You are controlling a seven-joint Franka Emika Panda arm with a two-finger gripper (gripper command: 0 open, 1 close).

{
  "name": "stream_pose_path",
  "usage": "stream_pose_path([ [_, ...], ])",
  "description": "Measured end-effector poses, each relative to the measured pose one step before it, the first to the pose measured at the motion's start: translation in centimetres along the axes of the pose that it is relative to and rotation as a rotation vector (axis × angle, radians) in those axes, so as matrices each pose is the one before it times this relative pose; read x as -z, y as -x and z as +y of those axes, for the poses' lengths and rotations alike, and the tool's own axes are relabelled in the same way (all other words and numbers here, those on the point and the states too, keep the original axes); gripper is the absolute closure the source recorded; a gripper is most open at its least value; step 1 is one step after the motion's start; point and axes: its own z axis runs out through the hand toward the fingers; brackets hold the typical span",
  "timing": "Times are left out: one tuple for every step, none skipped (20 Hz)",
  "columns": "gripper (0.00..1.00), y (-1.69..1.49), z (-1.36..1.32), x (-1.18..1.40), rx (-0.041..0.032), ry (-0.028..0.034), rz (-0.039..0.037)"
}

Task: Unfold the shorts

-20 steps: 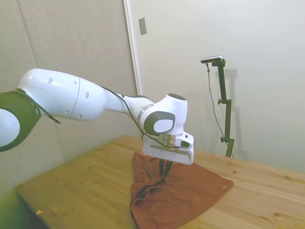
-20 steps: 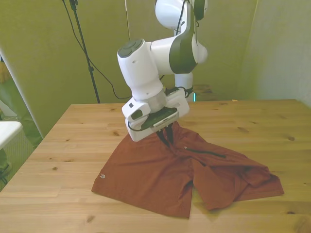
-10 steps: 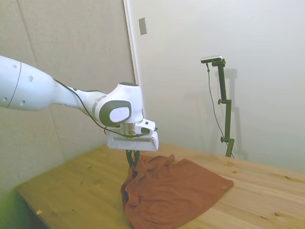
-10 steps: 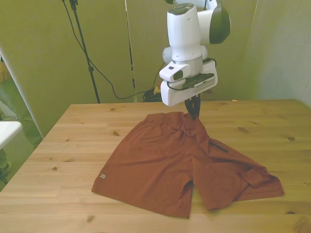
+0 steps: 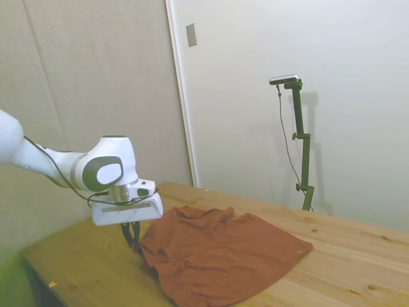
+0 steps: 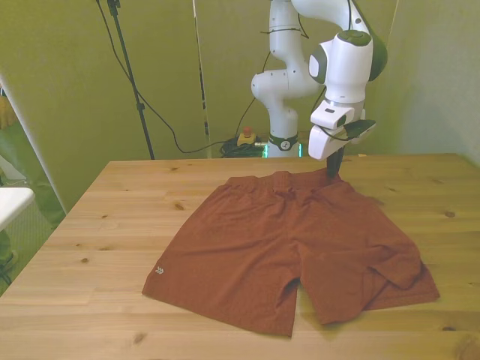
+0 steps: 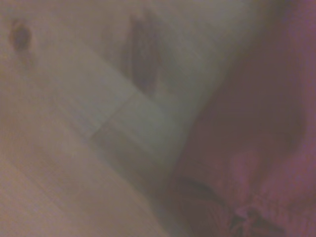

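Note:
The rust-orange shorts (image 6: 285, 240) lie spread across the wooden table (image 6: 112, 225), both legs toward the near edge in the front view. One leg (image 6: 390, 270) at the front view's right is still rumpled. My gripper (image 6: 334, 171) is low at the far waistband corner, its dark fingers shut on the fabric there. In the side view the gripper (image 5: 131, 238) pinches the corner of the shorts (image 5: 220, 259) nearest the arm. The wrist view is blurred, showing shorts fabric (image 7: 256, 163) beside bare table wood (image 7: 74, 123).
The table's far edge (image 6: 420, 156) runs just behind the gripper. Bare wood (image 6: 97, 195) lies at the front view's left of the shorts. A white object (image 6: 9, 204) stands off the table at the front view's left edge.
The gripper carried the waistband corner from over the middle of the shorts toward the far edge and the front view's right, staying low. The folded layer opened out and the shorts lie flatter.

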Motion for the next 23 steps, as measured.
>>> stream_pose_path([
  [1.0,0.694,0.005,-0.578,0.00426,0.00749,-0.00875],
  [1.0,0.569,0.038,-0.493,0.00177,0.00443,-0.00969],
  [0.0,0.505,0.049,-0.316,0.00016,0.00285,-0.0055],
  [0.0,0.395,0.049,-0.17,-0.00048,0.00202,-0.00295],
  [0.0,0.34,0.077,0.017,-0.00136,0.00104,0.00104],
  [0.0,0.294,0.068,0.12,-0.00148,0.00067,0.00317],
  [0.0,0.26,0.064,0.219,-0.00068,0.00029,0.00523],
  [0.0,0.261,0.05,0.222,-0.00021,0.00062,0.0043],
  [0.0,0.255,0.019,0.21,0.00034,0.0011,0.00204],
  [0.0,0.237,0.036,0.234,-0.00032,0.00127,-0.00084],
  [0.0,0.191,0.039,0.223,-0.00073,0.00111,-0.00095],
  [0.0,0.222,0.049,0.242,-0.00108,0.00143,-0.00369],
  [0.0,0.263,0.06,0.27,-0.00236,0.0018,-0.00377],
  [0.0,0.364,0.086,0.27,-0.00389,0.00208,-0.00252],
  [0.0,0.662,0.138,0.362,-0.00383,0.00303,-0.00106],
  [0.0,0.631,0.116,0.288,-0.00343,0.00307,-0.00137],
  [0.0,0.691,0.133,0.393,-0.00383,0.00176,0.00313],
  [0.0,0.786,0.146,0.435,-0.0047,0.00074,0.00342],
  [0.0,0.774,0.176,0.556,-0.00731,-0.00035,0.00688],
  [0.0,0.802,0.2,0.575,-0.01202,0.00023,0.00465],
  [0.0,0.756,0.196,0.68,-0.01105,-0.00104,0.00753],
  [0.0,0.685,0.182,0.63,-0.00986,-0.00034,0.00697],
  [0.0,0.627,0.167,0.686,-0.01305,-0.00195,0.00825],
])
